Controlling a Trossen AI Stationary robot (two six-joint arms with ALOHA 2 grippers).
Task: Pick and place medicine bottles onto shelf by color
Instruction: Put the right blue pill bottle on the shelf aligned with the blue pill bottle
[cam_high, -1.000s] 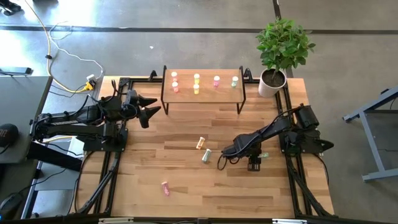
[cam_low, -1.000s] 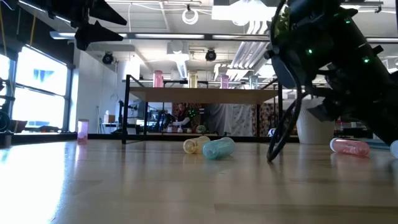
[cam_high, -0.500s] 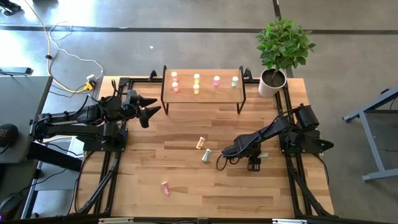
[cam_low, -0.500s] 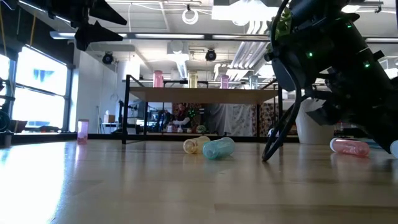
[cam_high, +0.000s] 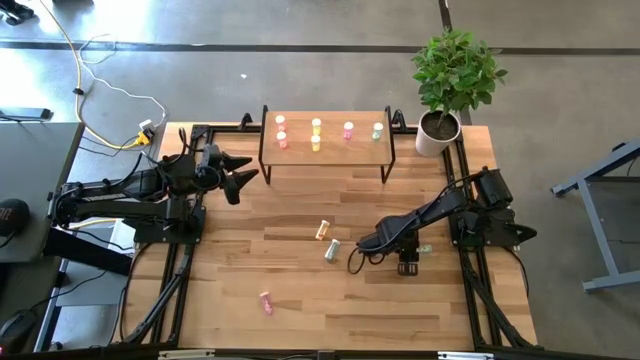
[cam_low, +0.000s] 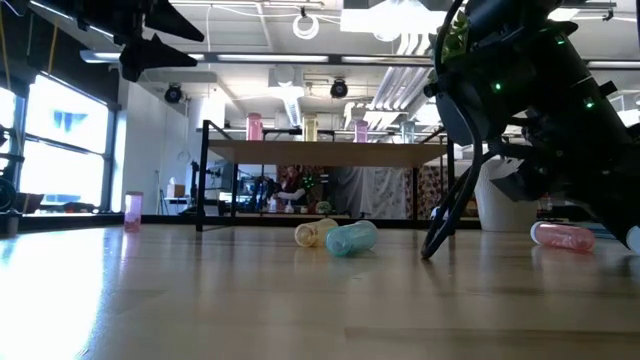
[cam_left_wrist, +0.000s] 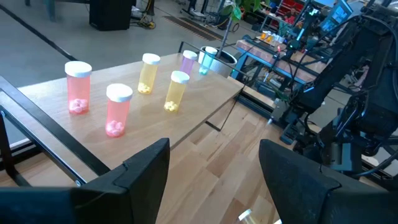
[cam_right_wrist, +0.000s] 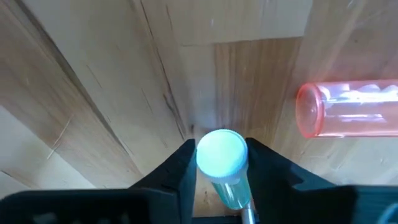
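Observation:
A pale green bottle (cam_right_wrist: 222, 163) with a white cap sits between the fingers of my right gripper (cam_right_wrist: 221, 157), which is low over the table's right part (cam_high: 412, 256) and shut on it. A pink bottle (cam_right_wrist: 348, 118) lies on its side just beside it. Yellow (cam_high: 321, 230) and pale green (cam_high: 332, 250) bottles lie mid-table, and a pink one (cam_high: 266, 302) lies nearer the front. The shelf (cam_high: 330, 146) at the far edge carries several upright bottles (cam_left_wrist: 118, 109). My left gripper (cam_left_wrist: 214, 155) hovers open, raised at the table's left (cam_high: 243, 178), facing the shelf. My right gripper pinches the pale green bottle between its two fingers at the white cap end (cam_right_wrist: 203, 155), one finger on each side. The fingers slant steeply down from above, and the bottle's body (cam_right_wrist: 235, 191) runs back between them. The bottle is down at the tabletop.
A potted plant (cam_high: 455, 75) stands at the table's far right corner beside the shelf. Black frame rails run along both side edges. Bare wood lies between the shelf and the loose bottles.

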